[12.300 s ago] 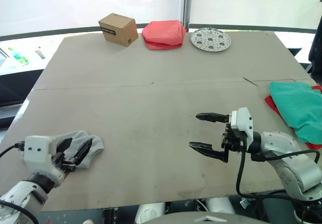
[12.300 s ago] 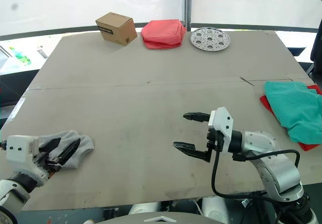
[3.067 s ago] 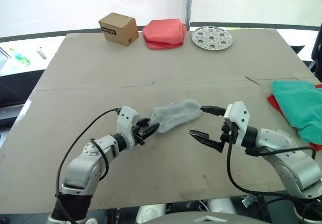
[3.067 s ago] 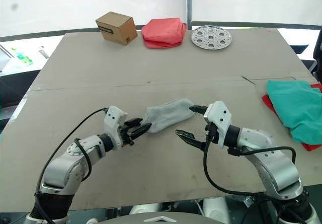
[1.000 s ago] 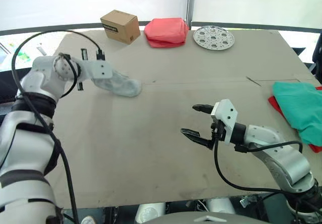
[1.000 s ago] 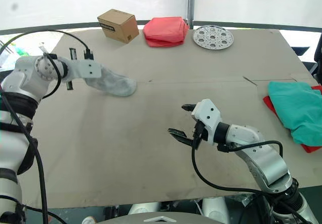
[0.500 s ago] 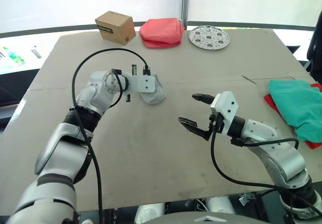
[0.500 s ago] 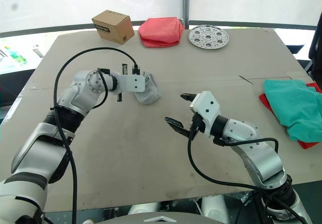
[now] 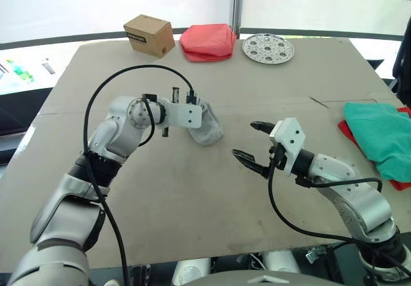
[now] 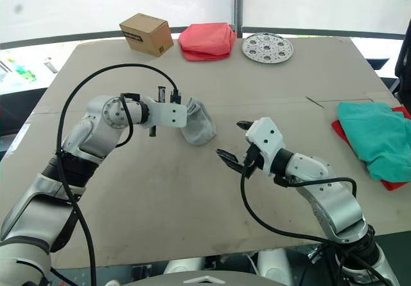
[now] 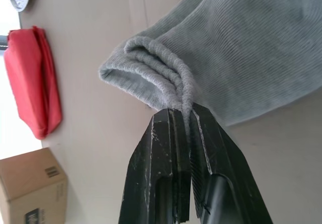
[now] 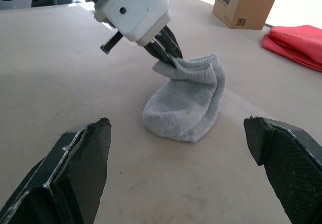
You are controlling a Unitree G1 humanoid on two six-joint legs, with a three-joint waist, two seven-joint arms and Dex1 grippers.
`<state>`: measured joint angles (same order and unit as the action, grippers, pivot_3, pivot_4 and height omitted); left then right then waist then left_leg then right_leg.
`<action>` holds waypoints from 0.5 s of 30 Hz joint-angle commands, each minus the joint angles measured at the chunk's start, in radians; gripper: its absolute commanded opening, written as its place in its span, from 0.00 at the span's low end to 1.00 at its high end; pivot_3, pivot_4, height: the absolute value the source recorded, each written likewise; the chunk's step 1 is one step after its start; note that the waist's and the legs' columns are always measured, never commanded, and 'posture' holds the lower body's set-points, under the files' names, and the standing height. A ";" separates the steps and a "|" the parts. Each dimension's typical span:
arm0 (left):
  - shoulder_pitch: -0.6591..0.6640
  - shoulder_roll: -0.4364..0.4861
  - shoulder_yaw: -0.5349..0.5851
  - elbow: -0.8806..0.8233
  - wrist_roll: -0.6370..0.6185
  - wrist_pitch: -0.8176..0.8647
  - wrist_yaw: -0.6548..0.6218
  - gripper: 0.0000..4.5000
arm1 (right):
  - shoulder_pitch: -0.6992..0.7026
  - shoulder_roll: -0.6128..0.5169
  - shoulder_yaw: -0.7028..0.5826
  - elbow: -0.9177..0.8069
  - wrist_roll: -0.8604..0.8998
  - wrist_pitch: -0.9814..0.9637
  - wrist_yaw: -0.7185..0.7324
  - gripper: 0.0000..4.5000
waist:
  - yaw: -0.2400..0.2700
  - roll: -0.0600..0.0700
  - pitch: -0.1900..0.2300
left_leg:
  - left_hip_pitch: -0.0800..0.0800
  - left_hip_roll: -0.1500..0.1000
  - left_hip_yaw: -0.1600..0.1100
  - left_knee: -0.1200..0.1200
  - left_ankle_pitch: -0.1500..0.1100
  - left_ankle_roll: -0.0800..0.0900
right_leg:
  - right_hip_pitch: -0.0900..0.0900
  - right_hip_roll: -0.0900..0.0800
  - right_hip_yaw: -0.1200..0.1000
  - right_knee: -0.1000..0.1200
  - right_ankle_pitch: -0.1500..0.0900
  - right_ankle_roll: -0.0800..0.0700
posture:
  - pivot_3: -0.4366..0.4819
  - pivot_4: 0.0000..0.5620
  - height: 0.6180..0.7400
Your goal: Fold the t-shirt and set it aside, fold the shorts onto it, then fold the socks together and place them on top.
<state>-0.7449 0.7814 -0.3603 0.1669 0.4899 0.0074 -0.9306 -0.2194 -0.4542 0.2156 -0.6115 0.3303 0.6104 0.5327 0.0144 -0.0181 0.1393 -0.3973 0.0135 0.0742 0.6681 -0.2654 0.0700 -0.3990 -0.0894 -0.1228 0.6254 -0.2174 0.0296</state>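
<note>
Flat tan cardboard-like tabletop (image 9: 192, 202) w/ a seam line running left-right across the middle. Near centre, the left gripper (image 10: 191, 116) has its 2 black fingers pinched tight on the ribbed cuff edges of the socks (image 10: 200, 126): soft light grey knit, 2 layers stacked together, cuffs lifted, rounded toe end resting on the table. In the left wrist view the fine rib texture and rolled cuff rims of both layers show clearly betw. the clamped fingers (image 11: 168, 153). Just right of the socks, the right gripper (image 9: 252, 141) hovers near the table, its 2 black fingers spread wide, holding nothing, pointing toward the socks. At the far right edge lie the shorts (image 9: 380, 134), 1 rumpled teal-green cloth, on top of the t-shirt (image 9: 348, 134), of which just a bright red strip peeks out underneath. Along the far edge, left to right: 1 small brown cardboard box (image 9: 149, 35), 1 folded salmon-pink cloth bundle (image 9: 208, 42), 1 round metal plate (image 9: 268, 49) w/ many punched holes.
</note>
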 commanded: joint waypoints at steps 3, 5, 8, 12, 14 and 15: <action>0.008 0.000 0.042 -0.079 -0.033 -0.088 0.046 0.02 | -0.005 -0.005 -0.027 -0.035 0.007 -0.005 0.001 1.00 | 0.000 0.000 0.000 | 0.000 0.000 0.000 0.000 0.000 0.000 | 0.000 0.000 0.000 0.000 0.001 -0.001 | 0.48 0.27 0.97; 0.063 -0.005 0.055 -0.124 -0.089 -0.101 0.024 0.02 | -0.003 -0.007 -0.030 -0.033 0.009 -0.005 0.004 1.00 | -0.001 0.000 0.000 | 0.000 0.000 0.000 0.000 0.000 0.000 | 0.000 0.000 0.000 0.000 0.001 -0.001 | 0.48 0.27 0.97; 0.133 -0.013 0.084 -0.173 -0.182 -0.026 -0.044 0.19 | 0.002 -0.009 -0.033 -0.031 0.010 -0.008 0.007 1.00 | -0.002 0.001 0.000 | 0.000 0.001 0.000 0.000 0.000 0.000 | 0.000 -0.004 0.000 0.000 0.001 -0.001 | 0.48 0.27 0.97; 0.174 -0.044 0.171 -0.159 -0.357 0.089 -0.091 0.57 | 0.011 -0.012 -0.038 -0.031 0.012 -0.011 0.010 1.00 | -0.001 0.001 0.000 | 0.000 0.001 0.000 0.000 0.000 0.000 | 0.000 -0.001 -0.001 0.000 0.001 -0.001 | 0.48 0.27 0.97; 0.196 -0.048 0.276 -0.121 -0.590 0.259 -0.230 0.57 | 0.013 -0.011 -0.040 -0.029 0.013 -0.012 0.011 1.00 | 0.000 0.001 0.000 | 0.000 0.001 0.000 0.001 0.000 0.000 | 0.001 0.000 0.000 0.000 0.000 0.000 | 0.48 0.27 0.97; 0.209 -0.041 0.310 -0.107 -0.668 0.309 -0.288 0.57 | 0.014 -0.011 -0.041 -0.028 0.012 -0.013 0.012 1.00 | -0.002 0.001 0.000 | 0.000 0.001 0.000 0.001 0.000 0.000 | 0.001 0.000 0.000 0.000 -0.001 0.001 | 0.48 0.27 0.97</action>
<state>-0.5477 0.7258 -0.1337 0.0459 -0.0229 0.2158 -1.1252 -0.2082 -0.4628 0.1988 -0.6103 0.3326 0.6100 0.5405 0.0125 -0.0168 0.1390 -0.3967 0.0144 0.0740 0.6691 -0.2654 0.0699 -0.3981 -0.0904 -0.1228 0.6253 -0.2185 0.0316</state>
